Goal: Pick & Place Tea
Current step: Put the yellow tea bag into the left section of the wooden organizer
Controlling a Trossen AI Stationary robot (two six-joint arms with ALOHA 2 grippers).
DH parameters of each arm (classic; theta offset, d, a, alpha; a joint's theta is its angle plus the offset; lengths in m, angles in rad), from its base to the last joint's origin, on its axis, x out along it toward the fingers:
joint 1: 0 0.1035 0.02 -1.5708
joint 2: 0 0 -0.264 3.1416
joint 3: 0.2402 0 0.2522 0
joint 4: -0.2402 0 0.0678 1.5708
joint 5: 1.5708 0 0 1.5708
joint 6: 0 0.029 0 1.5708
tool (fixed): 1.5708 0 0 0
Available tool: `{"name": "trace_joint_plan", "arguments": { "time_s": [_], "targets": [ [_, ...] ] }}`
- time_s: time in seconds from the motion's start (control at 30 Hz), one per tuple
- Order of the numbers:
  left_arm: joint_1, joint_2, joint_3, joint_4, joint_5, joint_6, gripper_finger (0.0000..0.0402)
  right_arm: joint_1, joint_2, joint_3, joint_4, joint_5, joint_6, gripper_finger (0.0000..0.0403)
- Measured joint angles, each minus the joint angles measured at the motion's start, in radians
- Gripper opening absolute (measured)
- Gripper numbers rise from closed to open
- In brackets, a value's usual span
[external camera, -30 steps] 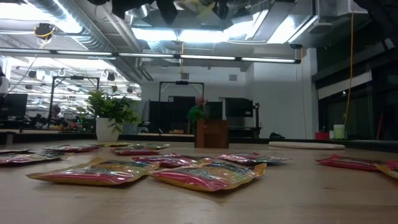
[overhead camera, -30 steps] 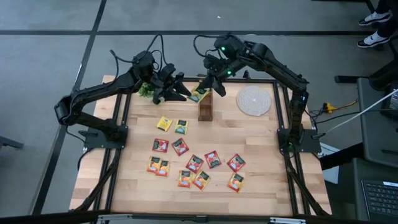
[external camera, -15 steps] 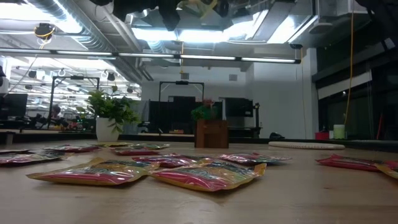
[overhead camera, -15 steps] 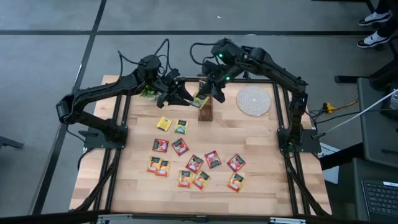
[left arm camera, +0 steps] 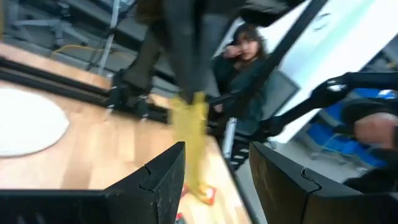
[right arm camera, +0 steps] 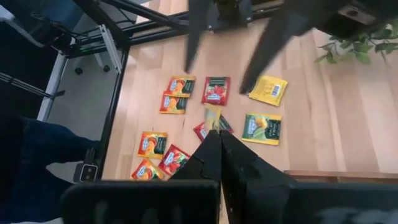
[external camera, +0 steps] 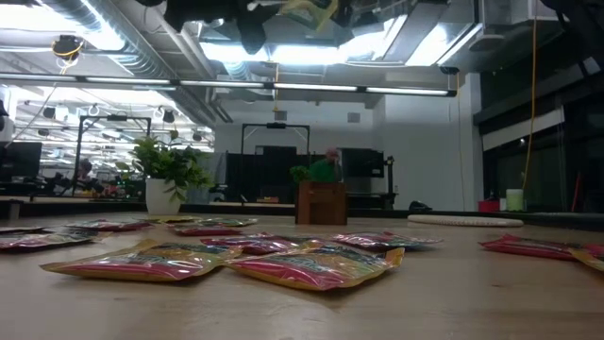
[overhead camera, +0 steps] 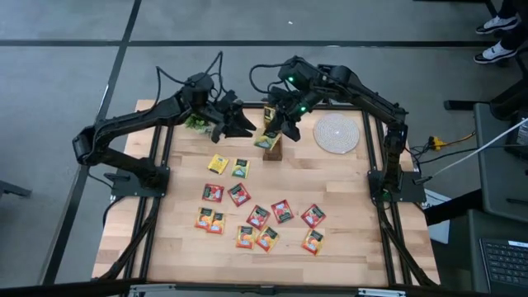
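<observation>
Right gripper (overhead camera: 276,132) hangs above the small brown wooden box (overhead camera: 273,148) at the back middle of the table (overhead camera: 346,214), its jaws pressed together on a yellow-green tea sachet (overhead camera: 268,138) that dangles from the fingertips. Compared with a second ago, this gripper has shifted slightly toward the front of the table, so the held sachet now sits over the box's near-left edge instead of behind it. In the left wrist view the same sachet (left arm camera: 191,134) hangs as a yellow strip from the right arm's dark fingers.

Left gripper (overhead camera: 244,125) hovers just beside the box, on the potted plant (overhead camera: 195,121) side, with jaws parted and nothing between them; its two dark fingers (left arm camera: 163,180) frame the hanging sachet without touching it. Over the last second it has advanced toward the box and then eased back a little.

Remaining sachets (overhead camera: 239,195) lie flat and scattered over the middle and front of the table, in yellow, green, red and orange, unchanged in position. The round woven mat (overhead camera: 337,133) lies at the back right, apart from both grippers. In the low view the box (external camera: 321,202) stands upright.

A person (left arm camera: 245,74) is visible beyond the table in the left wrist view.
</observation>
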Motion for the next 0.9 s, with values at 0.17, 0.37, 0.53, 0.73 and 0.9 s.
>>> {"name": "trace_joint_plan", "arguments": {
  "time_s": [0.17, 0.37, 0.53, 0.73, 0.9],
  "targets": [
    [-0.051, 0.000, 0.000, -0.053, -0.063, 0.066, 0.0175, 0.009, 0.000, 0.000, 0.009, 0.000, 0.000, 0.0000],
    [-0.086, 0.000, 0.000, -0.054, -0.084, 0.069, 0.0175, 0.009, 0.000, 0.000, 0.010, 0.049, 0.000, 0.0000],
    [-0.087, 0.000, 0.000, -0.055, -0.105, 0.080, 0.0175, 0.009, 0.000, 0.000, 0.010, 0.050, 0.000, 0.0000],
    [-0.096, 0.000, 0.000, -0.099, -0.198, 0.128, 0.0175, 0.009, 0.000, 0.000, 0.023, 0.051, 0.031, 0.0000],
    [-0.104, 0.001, 0.000, -0.105, -0.212, 0.130, 0.0175, 0.009, 0.000, 0.000, 0.035, 0.053, 0.032, 0.0000]
  ]
}}
